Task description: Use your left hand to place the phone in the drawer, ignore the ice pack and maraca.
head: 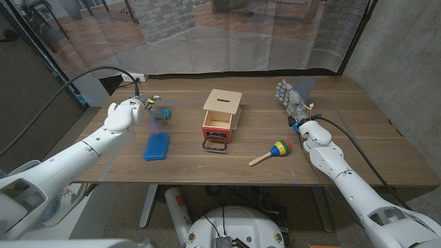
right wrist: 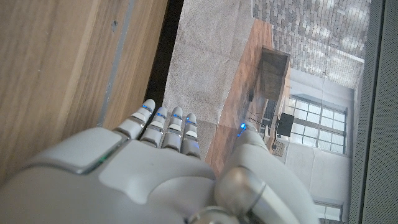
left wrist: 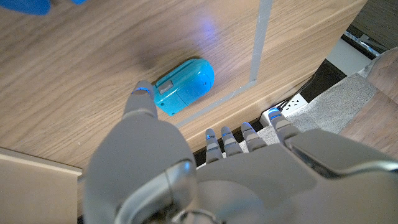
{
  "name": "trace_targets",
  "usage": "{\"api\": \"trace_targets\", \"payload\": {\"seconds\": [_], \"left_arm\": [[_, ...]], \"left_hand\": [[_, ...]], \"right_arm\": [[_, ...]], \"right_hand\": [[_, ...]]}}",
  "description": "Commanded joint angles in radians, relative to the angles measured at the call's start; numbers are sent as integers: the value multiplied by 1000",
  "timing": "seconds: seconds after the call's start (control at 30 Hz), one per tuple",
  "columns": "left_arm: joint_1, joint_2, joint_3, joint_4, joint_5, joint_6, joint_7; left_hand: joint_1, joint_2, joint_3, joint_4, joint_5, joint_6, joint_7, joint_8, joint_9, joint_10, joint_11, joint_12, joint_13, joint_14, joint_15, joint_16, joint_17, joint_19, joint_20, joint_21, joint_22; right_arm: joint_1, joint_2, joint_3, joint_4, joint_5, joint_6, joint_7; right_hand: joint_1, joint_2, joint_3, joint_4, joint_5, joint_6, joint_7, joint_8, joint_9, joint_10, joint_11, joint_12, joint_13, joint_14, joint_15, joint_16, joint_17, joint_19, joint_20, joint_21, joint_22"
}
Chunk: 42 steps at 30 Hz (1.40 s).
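The phone, a small turquoise toy phone, lies on the wooden table at the back left. My left hand hovers just left of it with its fingers spread and nothing held; in the left wrist view its thumb tip is close beside the phone's end. The wooden box stands mid-table with its red drawer pulled open toward me and a black handle in front. My right hand stands upright at the back right, fingers apart, holding nothing.
A blue ice pack lies in front of the phone, between my left arm and the drawer. A maraca with a coloured head lies right of the drawer. The table's far edge runs close behind the phone.
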<state>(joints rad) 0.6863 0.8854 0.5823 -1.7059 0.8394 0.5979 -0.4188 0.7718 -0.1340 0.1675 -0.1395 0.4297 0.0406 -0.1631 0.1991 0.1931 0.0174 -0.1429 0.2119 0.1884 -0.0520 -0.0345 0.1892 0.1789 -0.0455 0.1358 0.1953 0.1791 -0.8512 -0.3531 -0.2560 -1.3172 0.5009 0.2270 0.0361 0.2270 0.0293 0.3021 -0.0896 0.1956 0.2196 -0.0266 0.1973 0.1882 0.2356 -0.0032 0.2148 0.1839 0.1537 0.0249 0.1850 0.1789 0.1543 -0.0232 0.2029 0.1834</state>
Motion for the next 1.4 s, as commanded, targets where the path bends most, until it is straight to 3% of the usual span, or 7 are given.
{"api": "trace_targets", "payload": {"seconds": [0.03,0.6,1.03,1.4], "left_arm": [[-30,-26,13,59,-10,-42,-5],[-73,-58,42,144,-25,-76,-12],[-127,-108,55,256,-94,-126,17],[-156,-141,85,315,-112,-146,55]], "left_hand": [[15,-3,-5,0,9,2,-8,4,2,13,-6,8,5,4,-8,4,4,2,-3,4,3],[28,-1,-13,2,9,38,-9,16,3,59,-20,20,5,20,-17,7,4,0,-6,4,3],[49,9,-16,3,11,85,-18,29,3,103,-35,27,4,58,-33,16,4,6,-8,7,3],[87,28,-22,6,11,182,-35,49,2,228,-56,49,3,143,-73,29,3,34,-10,14,3]], "right_arm": [[-5,1,-4,-16,-2,-4,-14],[-6,7,-10,-24,-6,-12,-33],[-11,7,-12,-24,-8,-25,-43],[-12,12,-9,-16,-7,-19,-47]], "right_hand": [[-6,1,0,-6,0,0,3,-1,3,7,7,-2,1,-1,3,2,6,-1,2,-1,3],[-7,2,-1,-7,0,0,2,-1,3,8,8,-2,1,-1,2,2,6,-1,2,-1,3],[-7,2,-1,-8,0,2,1,0,3,9,8,-2,2,0,3,2,6,-1,2,-1,3],[-8,2,-2,-8,0,1,1,-1,3,9,15,-2,2,0,2,2,6,-2,2,-1,3]]}}
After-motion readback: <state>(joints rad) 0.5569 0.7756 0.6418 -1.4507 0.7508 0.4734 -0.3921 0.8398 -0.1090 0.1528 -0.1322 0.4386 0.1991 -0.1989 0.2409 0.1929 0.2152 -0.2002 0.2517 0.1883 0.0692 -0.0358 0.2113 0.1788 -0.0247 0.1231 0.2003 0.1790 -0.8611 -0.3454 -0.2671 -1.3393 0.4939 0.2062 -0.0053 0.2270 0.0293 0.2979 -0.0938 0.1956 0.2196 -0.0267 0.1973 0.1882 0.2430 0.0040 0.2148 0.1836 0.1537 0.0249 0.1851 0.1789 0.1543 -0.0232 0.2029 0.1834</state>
